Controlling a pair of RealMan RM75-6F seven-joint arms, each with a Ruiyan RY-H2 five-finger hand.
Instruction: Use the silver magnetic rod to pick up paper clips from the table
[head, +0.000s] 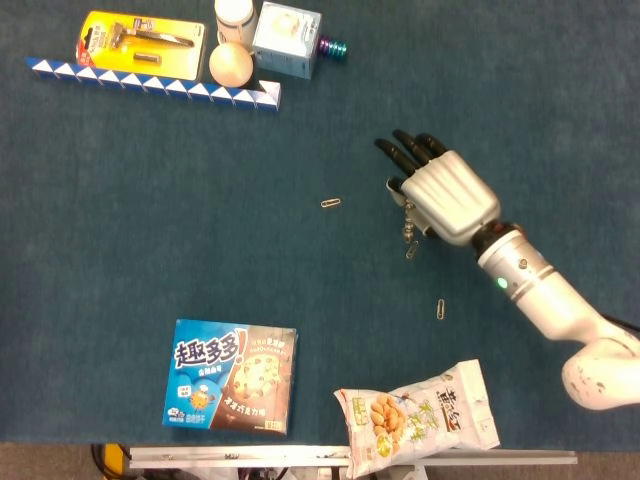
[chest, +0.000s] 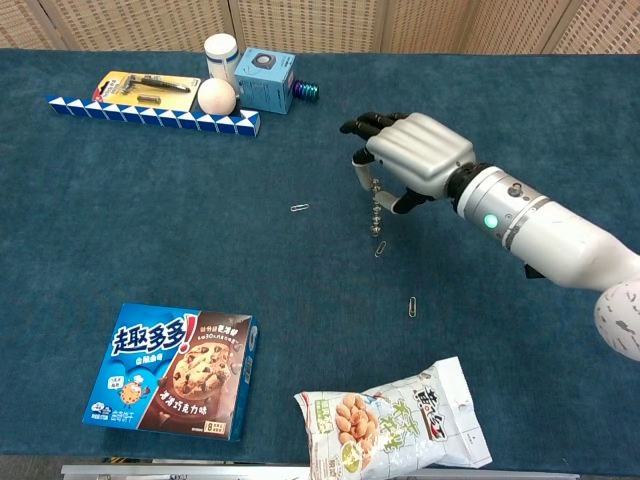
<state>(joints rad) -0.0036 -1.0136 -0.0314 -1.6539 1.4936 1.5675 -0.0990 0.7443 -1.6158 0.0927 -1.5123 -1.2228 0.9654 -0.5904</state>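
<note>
Right hand (chest: 415, 160) holds the silver magnetic rod (chest: 376, 210) between its fingers, and the rod hangs down from the hand toward the blue surface (chest: 150, 210). Its lower tip is just above one paper clip (chest: 380, 249). A second paper clip (chest: 299, 208) lies to the left, apart from the hand. A third paper clip (chest: 412, 307) lies nearer the snack bag (chest: 395, 420). Left hand is not visible.
</note>
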